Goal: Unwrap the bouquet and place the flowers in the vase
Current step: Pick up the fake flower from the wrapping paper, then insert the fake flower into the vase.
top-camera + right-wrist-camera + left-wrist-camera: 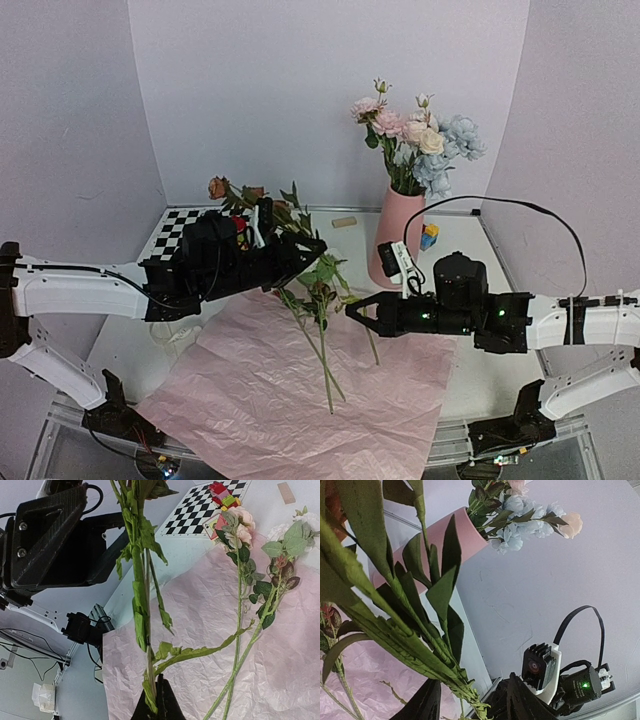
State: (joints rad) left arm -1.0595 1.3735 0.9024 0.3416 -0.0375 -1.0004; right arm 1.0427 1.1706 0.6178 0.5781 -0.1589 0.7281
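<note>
Pink paper (250, 400) covered our table (120, 350); pastel flowers (420, 135) stood in the vase (400, 230) (back right). Our right gripper (351, 306), reaching left, pinched one leafy stem (137, 567); left gripper (319, 246) gaped around it.

Crinkled pink paper (260, 400); matte vase (397, 235)

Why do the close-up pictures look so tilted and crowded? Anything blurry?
Top external view: soft, even light, faint shadows, all sharp, the tall matte pink vase upright. Left wrist view: camera rolled, so the vase leans; long green leaves crowd the lens, slightly soft. Right wrist view: tilted too but crisp; the green leafy stem looms over crinkled pink paper.
</note>
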